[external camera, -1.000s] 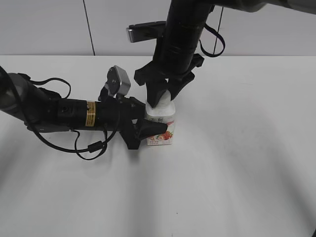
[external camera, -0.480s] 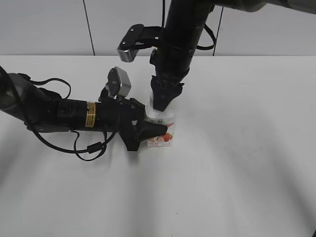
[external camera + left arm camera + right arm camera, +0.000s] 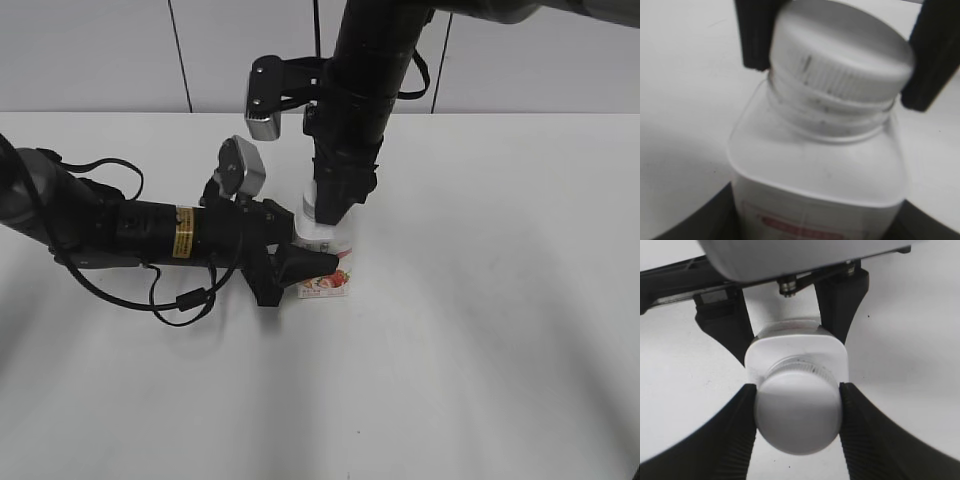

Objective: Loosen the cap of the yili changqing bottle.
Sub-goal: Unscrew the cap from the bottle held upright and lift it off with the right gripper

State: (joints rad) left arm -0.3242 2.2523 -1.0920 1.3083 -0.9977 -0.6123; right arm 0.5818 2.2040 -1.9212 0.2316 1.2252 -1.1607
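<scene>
The yili changqing bottle [image 3: 326, 262] stands upright on the white table, white with a strawberry label. My left gripper [image 3: 300, 268] comes in from the left and is shut on the bottle's body [image 3: 820, 175]. My right gripper [image 3: 325, 212] hangs straight down over the bottle and is shut on the cap [image 3: 797, 410]. The ribbed white cap [image 3: 842, 55] sits on the neck with a black finger on each side. From above, the bottle's square shoulders [image 3: 830, 352] show under the cap. The cap is partly hidden by the right fingers in the exterior view.
The white table [image 3: 480, 320] stretches around the bottle. A grey wall with panel seams [image 3: 180, 60] runs behind it. The left arm's cable [image 3: 180, 298] loops on the table to the left of the bottle.
The right wrist has rotated about its vertical axis while shut on the cap; its camera bracket has swung round. The bottle and left gripper have stayed in place.
</scene>
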